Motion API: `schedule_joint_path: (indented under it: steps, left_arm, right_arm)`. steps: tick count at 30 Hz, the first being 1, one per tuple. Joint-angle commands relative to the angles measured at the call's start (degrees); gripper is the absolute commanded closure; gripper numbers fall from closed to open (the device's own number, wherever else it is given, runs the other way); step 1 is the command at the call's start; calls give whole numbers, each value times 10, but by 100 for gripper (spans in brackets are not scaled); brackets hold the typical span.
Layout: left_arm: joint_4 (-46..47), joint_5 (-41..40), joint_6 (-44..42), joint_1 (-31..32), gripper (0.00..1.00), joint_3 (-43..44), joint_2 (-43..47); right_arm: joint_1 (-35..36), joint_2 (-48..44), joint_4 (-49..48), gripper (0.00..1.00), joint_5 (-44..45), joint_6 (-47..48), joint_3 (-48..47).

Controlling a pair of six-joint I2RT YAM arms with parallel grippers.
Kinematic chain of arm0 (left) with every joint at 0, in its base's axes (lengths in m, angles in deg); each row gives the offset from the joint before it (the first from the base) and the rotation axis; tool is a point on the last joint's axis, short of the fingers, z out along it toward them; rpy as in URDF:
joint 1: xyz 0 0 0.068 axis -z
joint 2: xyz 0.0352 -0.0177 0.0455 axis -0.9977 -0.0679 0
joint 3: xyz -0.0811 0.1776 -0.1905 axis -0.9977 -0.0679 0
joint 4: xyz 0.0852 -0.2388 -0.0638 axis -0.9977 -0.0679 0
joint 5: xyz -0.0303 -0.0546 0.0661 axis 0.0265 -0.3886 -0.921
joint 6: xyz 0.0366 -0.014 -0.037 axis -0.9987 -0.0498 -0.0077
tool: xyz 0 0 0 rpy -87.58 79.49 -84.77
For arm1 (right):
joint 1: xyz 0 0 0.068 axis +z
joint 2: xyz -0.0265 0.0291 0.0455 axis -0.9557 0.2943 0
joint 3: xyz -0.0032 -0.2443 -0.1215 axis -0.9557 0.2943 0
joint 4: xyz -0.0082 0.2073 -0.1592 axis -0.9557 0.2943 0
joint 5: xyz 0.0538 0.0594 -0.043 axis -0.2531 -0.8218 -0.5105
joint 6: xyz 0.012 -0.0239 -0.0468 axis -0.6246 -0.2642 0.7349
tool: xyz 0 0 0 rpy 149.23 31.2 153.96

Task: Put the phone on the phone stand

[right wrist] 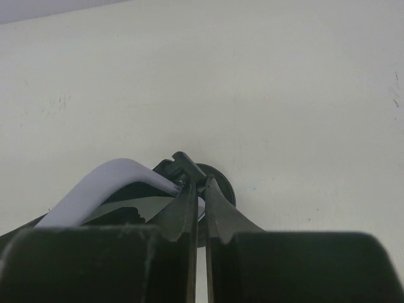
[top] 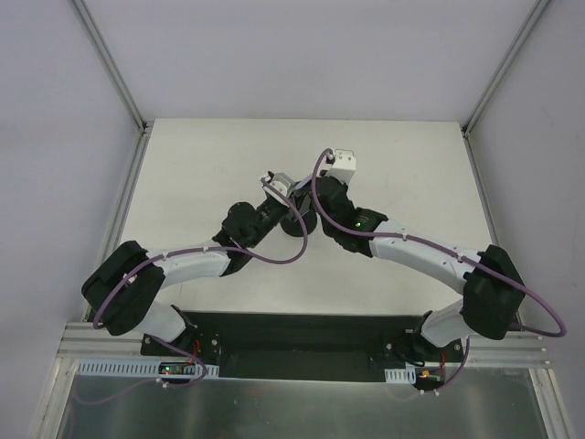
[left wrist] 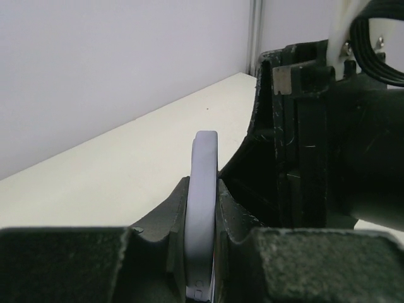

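Okay, seating phone point(left wrist: 205, 151) on the phone stand point(right wrist: 219, 183), mid-table.
My left gripper point(left wrist: 201, 208) clamps it, right gripper point(right wrist: 197, 189) pinched closed; I'll lower gently.

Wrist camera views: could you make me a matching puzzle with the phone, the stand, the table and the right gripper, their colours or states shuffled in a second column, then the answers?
Things:
1. phone
2. stand
3. table
4. right gripper

Descriptions:
A. black, with a round base
B. off-white, flat surface
C. fingers closed together
D. pale edge, pinched upright in the left gripper

Pairs: 1-D, 2-A, 3-B, 4-C
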Motion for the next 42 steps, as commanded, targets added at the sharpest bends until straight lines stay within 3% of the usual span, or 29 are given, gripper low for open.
schedule_joint_path:
  steps: [1, 3, 4, 7, 11, 14, 18, 22, 25, 32, 35, 42]
  left_arm:
    - [41, -280, -17, -56, 100, 38, -44]
    - [33, -269, -8, -55, 100, 39, -45]
    - [29, -265, -4, -56, 100, 37, -43]
    - [13, -270, 10, -57, 100, 36, -37]
    - [-28, -255, 50, -58, 100, 32, -24]
    - [-56, -238, 63, -66, 100, 25, 4]
    - [-135, -176, 112, -107, 100, 19, 58]
    - [-186, -57, 128, -183, 100, 21, 81]
    - [-196, -1, 114, -213, 100, 8, 105]
    - [-243, 218, 82, -323, 100, 6, 137]
    - [-253, 322, 71, -345, 100, 1, 154]
    - [-245, 439, 63, -374, 100, -3, 171]
  right_arm:
    - [113, -41, -20, 99, -47, -170, -31]
    - [123, -45, -13, 79, -49, -159, -31]
    - [124, -52, 14, 56, -44, -159, -29]
    - [122, -110, 50, 33, -25, -152, 14]
    - [119, -185, 84, 32, 14, -110, 49]
    - [79, -247, 83, 32, 7, -83, 105]
    - [12, -304, 60, 32, -88, 20, 159]
    - [-58, -344, 42, 31, -218, 18, 211]
    - [-84, -348, 35, 30, -267, 32, 224]
    - [-94, -331, 30, 30, -342, 68, 223]
    - [-94, -318, 9, 30, -373, 81, 223]
    - [-101, -262, -11, 25, -505, 104, 199]
